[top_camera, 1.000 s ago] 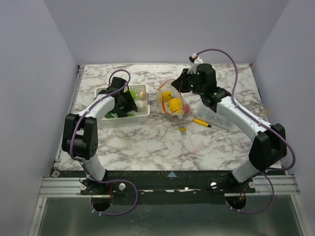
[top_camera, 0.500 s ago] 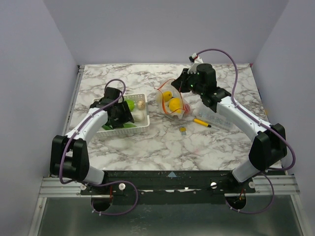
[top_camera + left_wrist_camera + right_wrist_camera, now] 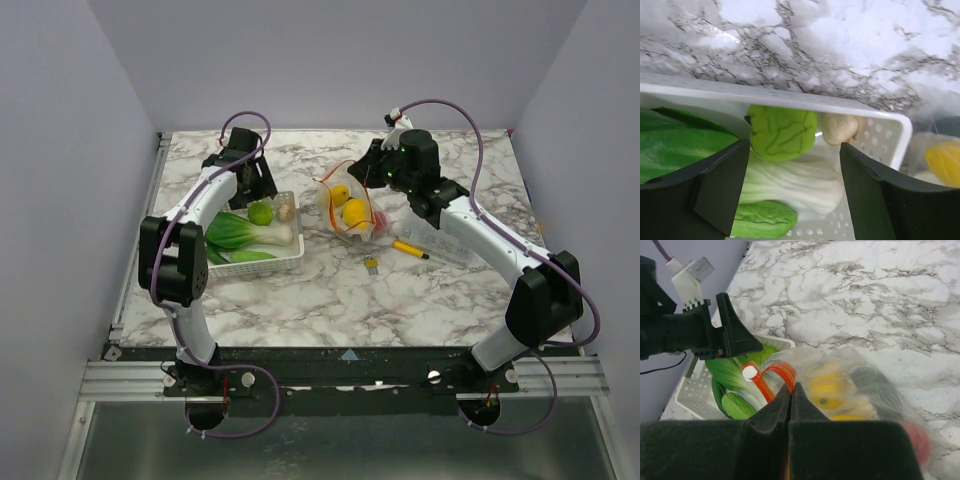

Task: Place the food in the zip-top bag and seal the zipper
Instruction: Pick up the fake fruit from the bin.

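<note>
Dark food (image 3: 873, 388) inside the zip-top bag (image 3: 910, 407) is blurred, perhaps purple.

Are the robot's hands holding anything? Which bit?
The right gripper pinches the zip-top bag at its mouth edge, by the orange zipper. The left gripper is open, holding nothing.

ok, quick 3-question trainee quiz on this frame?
1. True or false: the left gripper is shut on food.
2. The right gripper is clamped on: A) marker B) bag C) basket
3. Fill in: the yellow food lies in the ___.
Key: 1 false, it is open; 2 B; 3 bag.
</note>
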Controlling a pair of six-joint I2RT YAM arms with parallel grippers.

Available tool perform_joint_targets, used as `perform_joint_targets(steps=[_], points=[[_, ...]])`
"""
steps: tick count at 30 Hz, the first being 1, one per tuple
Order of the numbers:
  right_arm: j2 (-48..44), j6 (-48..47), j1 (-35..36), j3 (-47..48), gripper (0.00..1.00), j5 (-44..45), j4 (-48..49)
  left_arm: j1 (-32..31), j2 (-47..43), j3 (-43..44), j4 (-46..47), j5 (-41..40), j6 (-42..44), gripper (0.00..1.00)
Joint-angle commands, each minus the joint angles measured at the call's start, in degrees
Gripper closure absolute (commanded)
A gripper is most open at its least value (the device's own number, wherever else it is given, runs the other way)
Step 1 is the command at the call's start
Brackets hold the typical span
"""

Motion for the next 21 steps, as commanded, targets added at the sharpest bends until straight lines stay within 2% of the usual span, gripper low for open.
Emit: perform_joint_targets(steps=[1, 4, 6, 9, 15, 19, 21], points=[[-2.33, -0.14, 0.45, -0.84, 0.99, -0.48, 2.40, 0.14, 4.84, 5.25, -5.56, -6.30, 0.19, 0.24], [-2.10, -0.03, 0.44, -1.08, 0.99, -0.44, 2.71, -0.26, 8.03, 7.96, -7.19, -3.68, 0.95, 0.24], [-1.97, 0.05, 0.44, -1.04, 0.99, -0.52, 2.77, -0.77, 10.68, 10.90, -9.95, -5.11, 1.13, 0.24], [-2.06, -0.02, 0.41, -1.11, 0.99, -0.47, 2.84, -0.91, 14.96, 15.27, -15.21, -5.80, 0.42, 0.30], [-2.24, -0.08, 0.40, -1.02, 0.99, -0.20, 2.69, -1.27, 15.67, 14.60, -15.81, -4.76, 0.90, 0.35], [-2.06, -0.15, 0.38, -1.07, 0.99, -0.17, 2.73, -1.27, 14.24, 12.43, -14.05, -4.17, 2.31, 0.47], [-1.97, -0.16, 0.42, -1.06, 0.99, -0.24, 2.70, -1.24, 13.21, 11.77, -12.87, -3.48, 3.88, 0.62]])
